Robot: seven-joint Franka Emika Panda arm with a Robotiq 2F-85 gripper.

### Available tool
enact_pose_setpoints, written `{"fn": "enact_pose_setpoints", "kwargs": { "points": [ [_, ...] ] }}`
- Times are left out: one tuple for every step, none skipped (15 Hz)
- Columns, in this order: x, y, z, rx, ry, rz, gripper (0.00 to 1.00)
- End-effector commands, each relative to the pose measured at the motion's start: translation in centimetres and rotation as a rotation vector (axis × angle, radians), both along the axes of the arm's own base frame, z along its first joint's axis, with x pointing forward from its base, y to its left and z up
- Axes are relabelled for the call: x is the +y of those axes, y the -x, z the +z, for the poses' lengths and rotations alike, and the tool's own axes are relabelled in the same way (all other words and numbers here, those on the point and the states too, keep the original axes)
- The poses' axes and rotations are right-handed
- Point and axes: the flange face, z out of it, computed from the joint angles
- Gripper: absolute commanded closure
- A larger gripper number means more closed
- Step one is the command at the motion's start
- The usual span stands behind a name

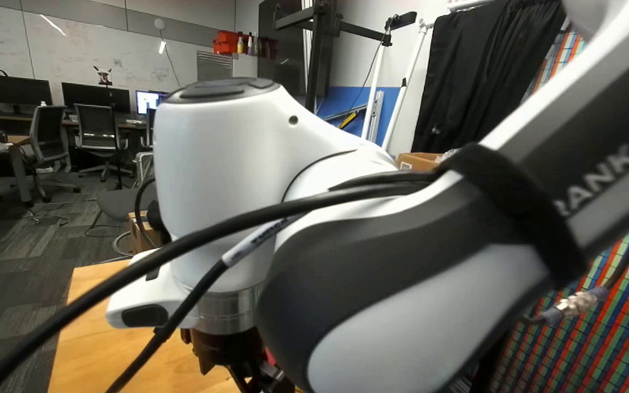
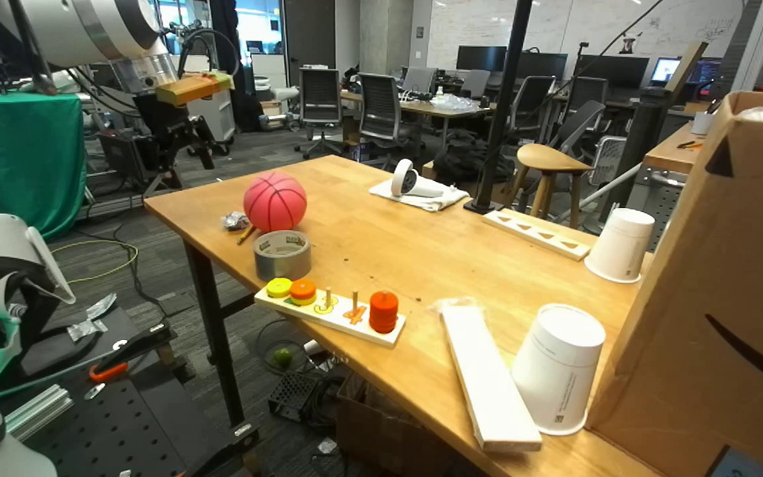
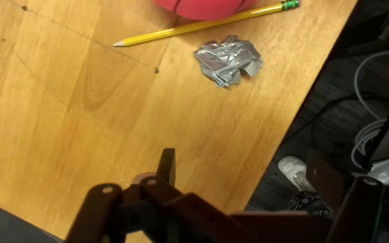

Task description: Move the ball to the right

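Your gripper (image 3: 243, 158) is released: its two fingers (image 3: 168, 165) stand wide apart along the bottom of the wrist view. One of them shows over the wooden table (image 3: 113, 135), the other past the table's edge, over the dark floor (image 3: 268, 185). The ball (image 3: 204, 6) is well apart from both, up at the top of that view, where the frame cuts it off and leaves you only its pinkish-red lower curve. Between the fingertips and the ball you see a crumpled silver wad (image 3: 228, 60) and, nearer the ball, a yellow pencil (image 3: 164, 32) lying across the ball's near side (whether those two touch, you cannot tell).

In an exterior view you get the ball whole, resting on the table near one end, dark seams showing. The tape roll (image 2: 282, 258) sits just beside it, with the peg board (image 2: 312, 311) next after that. Your gripper hangs to the ball's left there, apart from it, the fingertips about level in the picture with the ball's upper half; you cannot judge their true height over the table. In an exterior view the arm (image 1: 402, 273) blocks most of the table from you.
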Motion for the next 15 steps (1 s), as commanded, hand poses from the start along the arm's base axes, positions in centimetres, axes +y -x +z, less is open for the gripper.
{"fn": "enact_pose_setpoints", "kwargs": {
  "points": [
    [-0.9,-4.4,-1.0,0.027,0.037,0.095,0.0],
    [-1.9,-5.5,-1.4,0.041,0.039,0.096,0.0],
    [-2.8,-6.7,-1.9,0.054,0.046,0.091,0.0],
    [-4.1,-7.8,-2.3,0.069,0.051,0.076,0.0],
    [-5.6,-9.0,-2.6,0.077,0.057,0.057,0.0],
    [-7.4,-10.3,-2.8,0.075,0.066,0.03,0.0],
    [-9.1,-11.4,-2.7,0.065,0.078,0.006,0.0],
    [-11.0,-12.4,-2.3,0.03,0.092,-0.024,0.0],
    [-13.5,-13.1,-1.1,-0.061,0.115,-0.038,0.0],
    [-15.7,-13.4,0.1,-0.101,0.128,-0.038,0.0],
    [-18.2,-13.4,1.7,-0.147,0.138,-0.057,0.0],
    [-20.4,-13.6,3.0,-0.19,0.139,-0.085,0.0],
    [-22.6,-13.6,4.4,-0.229,0.137,-0.121,0.0],
    [-24.8,-13.3,5.9,-0.267,0.129,-0.165,0.0],
    [-26.5,-12.5,7.0,-0.298,0.117,-0.207,0.0]
  ]
}}
